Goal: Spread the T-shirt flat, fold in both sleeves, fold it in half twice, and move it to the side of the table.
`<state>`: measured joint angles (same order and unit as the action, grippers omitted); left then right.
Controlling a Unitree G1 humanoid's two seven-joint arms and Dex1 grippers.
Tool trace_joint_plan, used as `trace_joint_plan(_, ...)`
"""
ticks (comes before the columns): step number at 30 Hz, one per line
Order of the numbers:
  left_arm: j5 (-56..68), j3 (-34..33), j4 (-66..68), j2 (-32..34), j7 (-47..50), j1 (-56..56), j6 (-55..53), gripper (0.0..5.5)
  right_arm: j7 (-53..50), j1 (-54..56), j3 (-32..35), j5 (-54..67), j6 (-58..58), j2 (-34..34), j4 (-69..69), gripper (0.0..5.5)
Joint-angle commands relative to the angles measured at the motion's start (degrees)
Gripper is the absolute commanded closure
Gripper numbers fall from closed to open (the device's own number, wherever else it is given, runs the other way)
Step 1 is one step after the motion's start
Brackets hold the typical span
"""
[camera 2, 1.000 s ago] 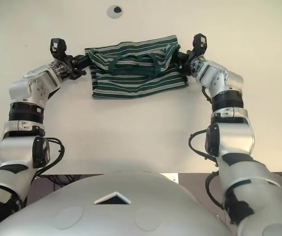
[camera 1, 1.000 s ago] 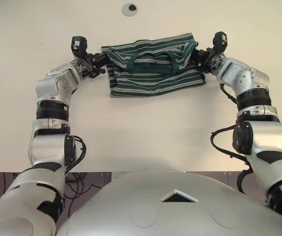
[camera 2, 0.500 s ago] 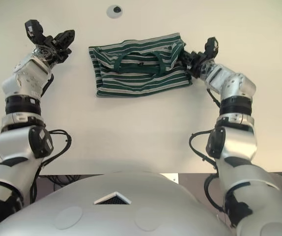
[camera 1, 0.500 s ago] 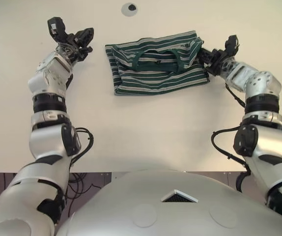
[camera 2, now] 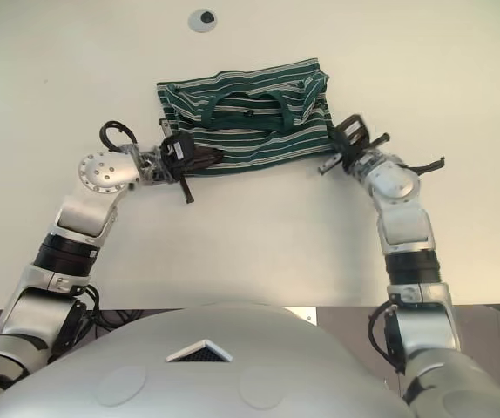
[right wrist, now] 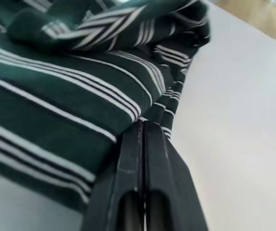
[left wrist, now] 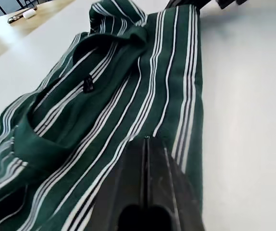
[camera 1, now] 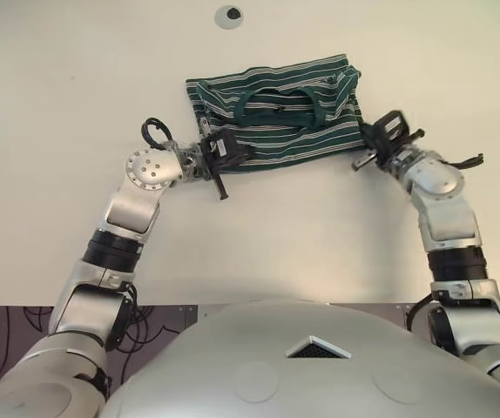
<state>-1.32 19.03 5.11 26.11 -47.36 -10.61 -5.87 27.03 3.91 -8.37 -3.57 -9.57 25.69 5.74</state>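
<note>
The green T-shirt with white stripes [camera 1: 272, 109] lies folded into a wide rectangle on the white table [camera 1: 259, 235], its collar on top. My left gripper [camera 1: 233, 153] is at the shirt's near left corner. In the left wrist view its shut fingers [left wrist: 146, 139] rest their tips on the striped cloth [left wrist: 128, 96]. My right gripper [camera 1: 368, 144] is at the near right corner. Its fingers [right wrist: 141, 124] are shut, tips touching the shirt's hem [right wrist: 167, 110]. No cloth shows between either pair of fingers.
A small round disc [camera 1: 229, 16] is set into the table beyond the shirt. Bare white tabletop stretches left, right and in front of the shirt, down to the table's front edge [camera 1: 163, 304].
Both grippers let go of the shirt's far corners. The left arm swung up and away, then both came down to the near corners. The shirt has settled slightly.
</note>
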Motion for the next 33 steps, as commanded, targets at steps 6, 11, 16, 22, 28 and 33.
trace_joint_plan(6, -3.14, 3.63, 2.04, 3.74, -3.9, 1.0, -4.22, 5.5, 3.19, -3.66, -9.36, -11.33, -1.59, 4.81, -1.38, 5.46)
trace_joint_plan(11, 1.79, 1.94, -8.56, 15.95, -15.08, 8.72, -3.31, 5.5, 13.51, -19.49, -10.5, -8.07, -4.64, 15.67, -20.45, 5.46)
trace_joint_plan(16, 2.56, -1.25, -9.95, 22.0, -17.03, 11.33, 2.58, 5.5, 19.14, -32.79, -10.98, 0.98, -5.52, 21.12, -40.47, 5.46)
trace_joint_plan(22, 1.73, -2.62, -7.92, 21.98, -15.27, 9.42, 5.6, 5.5, 16.79, -31.93, -5.9, 7.69, -4.53, 17.08, -46.17, 5.46)
trace_joint_plan(28, 8.0, -7.4, -11.74, 19.7, -14.33, 6.98, 3.81, 5.5, 15.93, -29.6, -3.42, 16.22, -4.8, 14.26, -53.73, 5.46)
trace_joint_plan(33, 12.27, -6.24, -20.28, 19.13, -15.8, 7.99, -0.16, 5.5, 14.34, -26.96, -7.88, 13.23, -4.81, 12.4, -50.32, 5.46)
